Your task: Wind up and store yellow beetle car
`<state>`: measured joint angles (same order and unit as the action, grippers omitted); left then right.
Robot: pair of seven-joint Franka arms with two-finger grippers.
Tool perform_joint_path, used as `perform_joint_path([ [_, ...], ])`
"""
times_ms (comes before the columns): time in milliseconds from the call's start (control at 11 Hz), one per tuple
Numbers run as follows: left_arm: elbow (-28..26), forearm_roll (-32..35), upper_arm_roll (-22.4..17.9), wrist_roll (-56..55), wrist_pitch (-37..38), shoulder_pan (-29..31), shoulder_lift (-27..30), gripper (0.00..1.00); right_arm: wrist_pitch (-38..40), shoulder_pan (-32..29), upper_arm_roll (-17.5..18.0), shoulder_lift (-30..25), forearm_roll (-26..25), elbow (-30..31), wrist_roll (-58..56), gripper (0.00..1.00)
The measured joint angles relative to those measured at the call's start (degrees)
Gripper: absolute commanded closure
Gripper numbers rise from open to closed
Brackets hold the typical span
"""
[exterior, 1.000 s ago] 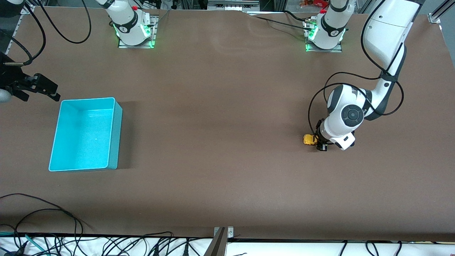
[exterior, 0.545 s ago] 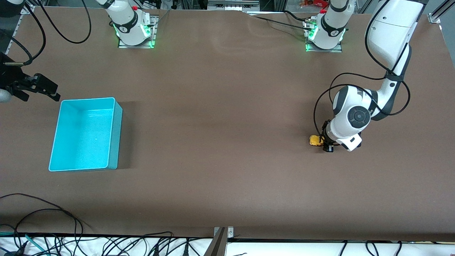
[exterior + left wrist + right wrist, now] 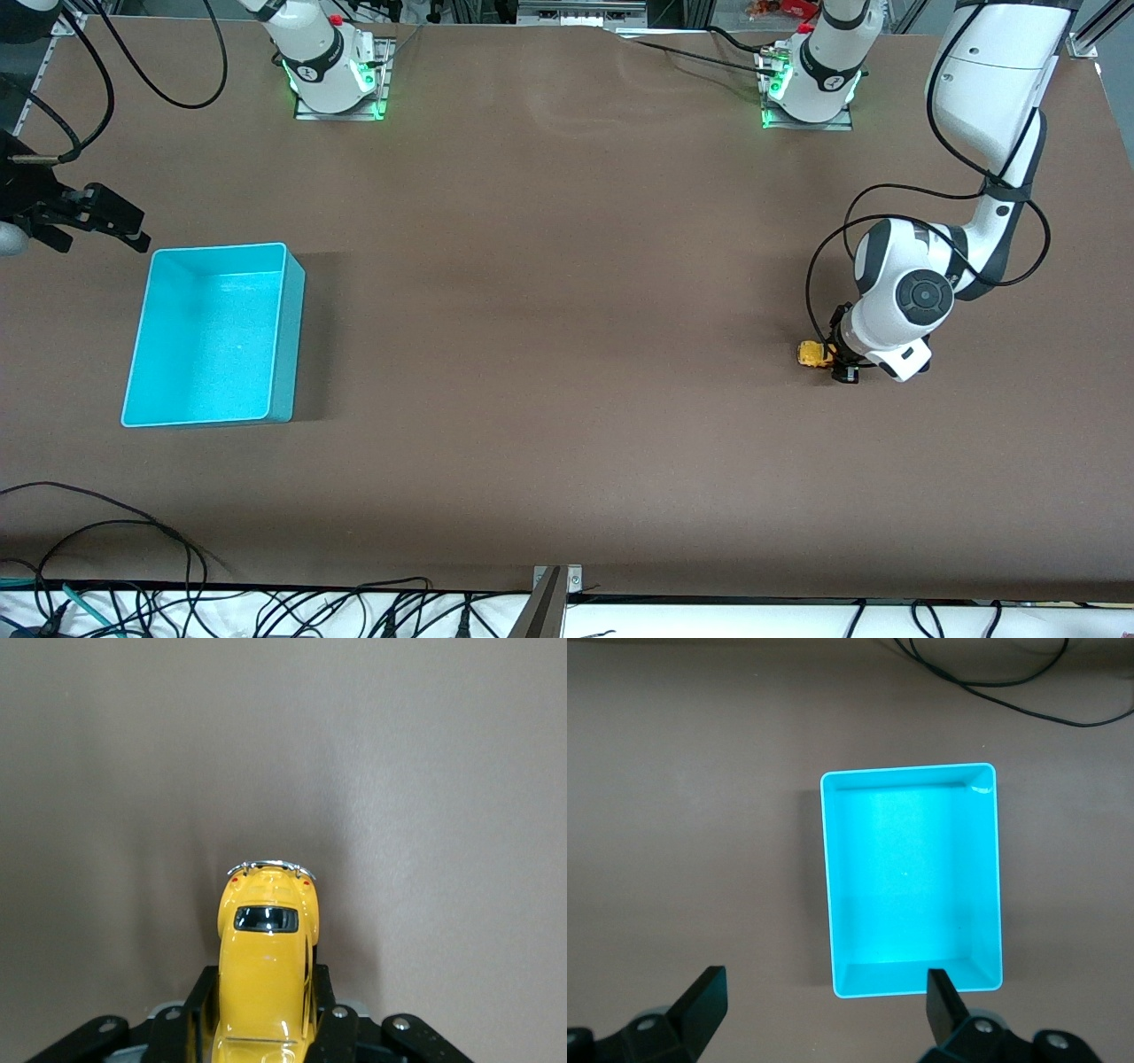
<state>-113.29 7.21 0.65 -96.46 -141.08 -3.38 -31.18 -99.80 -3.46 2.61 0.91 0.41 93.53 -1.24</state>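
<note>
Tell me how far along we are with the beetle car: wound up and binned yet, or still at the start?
Early stage. Done: the left gripper is shut on the yellow beetle car, low at the table toward the left arm's end. In hand: whether any winding is done cannot be told. Left: storing it; the cyan bin holds nothing, at the right arm's end. The right gripper waits open above the bin.

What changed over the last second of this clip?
The left gripper, shut on the yellow beetle car, dragged it along the table toward the left arm's end. The grip did not change. The cyan bin and the open right gripper, waiting beside it, stayed put.
</note>
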Motion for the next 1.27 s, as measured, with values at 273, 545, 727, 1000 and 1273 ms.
perform_joint_path([
  [273, 0.6, 1.1, -1.2, 0.9, 0.4, 0.2, -0.4, 1.0, 0.0, 0.0, 0.0, 0.0, 0.0, 0.0, 0.0, 0.0],
  [545, 1.3, 1.1, -2.8, 3.5, 0.5, 0.4, -0.9, 1.0, 0.0, 0.0, 0.0, 0.0, 0.0, 0.0, 0.0, 0.0],
  [727, 1.6, 1.1, -3.5, 4.5, 0.5, 0.5, -1.1, 1.0, 0.0, 0.0, 0.0, 0.0, 0.0, 0.0, 0.0, 0.0],
  [1000, 2.0, 1.1, -4.4, 5.5, 0.5, 0.5, -1.4, 1.0, 0.0, 0.0, 0.0, 0.0, 0.0, 0.0, 0.0, 0.0],
  [1273, 2.4, 1.1, -5.4, 7.1, 0.4, 0.6, -1.7, 1.0, 0.0, 0.0, 0.0, 0.0, 0.0, 0.0, 0.0, 0.0],
])
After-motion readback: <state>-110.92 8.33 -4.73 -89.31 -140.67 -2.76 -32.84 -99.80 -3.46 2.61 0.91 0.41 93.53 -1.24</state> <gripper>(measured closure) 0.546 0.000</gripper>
